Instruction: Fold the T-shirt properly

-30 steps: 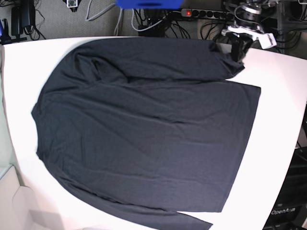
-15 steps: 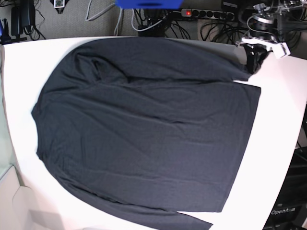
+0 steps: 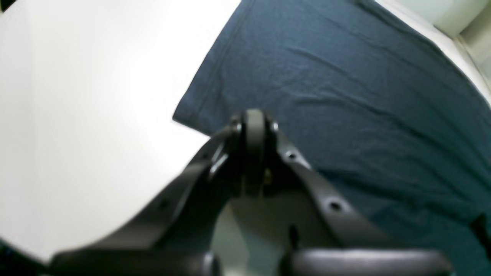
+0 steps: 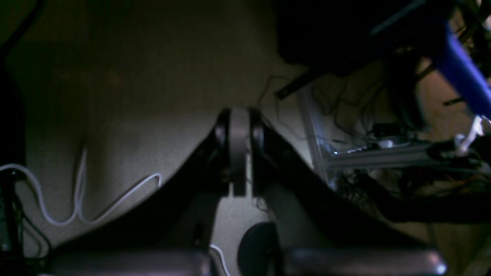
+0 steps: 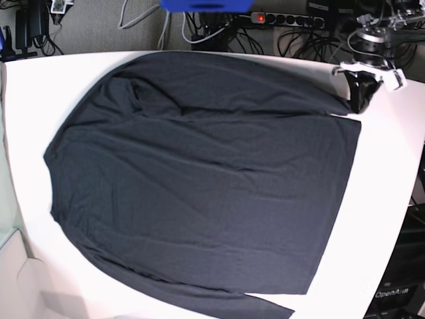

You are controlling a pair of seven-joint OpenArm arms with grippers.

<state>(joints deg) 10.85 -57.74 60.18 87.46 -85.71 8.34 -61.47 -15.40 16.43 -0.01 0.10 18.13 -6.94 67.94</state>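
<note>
The dark navy T-shirt lies spread flat over most of the white table, with a long sleeve running along its far edge. My left gripper is at the shirt's far right corner, shut on the end of that sleeve, which is stretched out toward it. In the left wrist view the shut left gripper points at the T-shirt beside its hem corner. The right gripper is at the top left edge of the base view. Its own camera shows it shut on nothing, above the dim floor.
A power strip and tangled cables lie behind the table's far edge, beside a blue object. Bare table runs to the right of the shirt's hem. A black OpenArm-labelled base stands at the lower right. A white cable loops on the floor.
The left gripper has moved right and slightly nearer, dragging the sleeve end with it. The sleeve has been drawn a little further right along the shirt's far edge.
</note>
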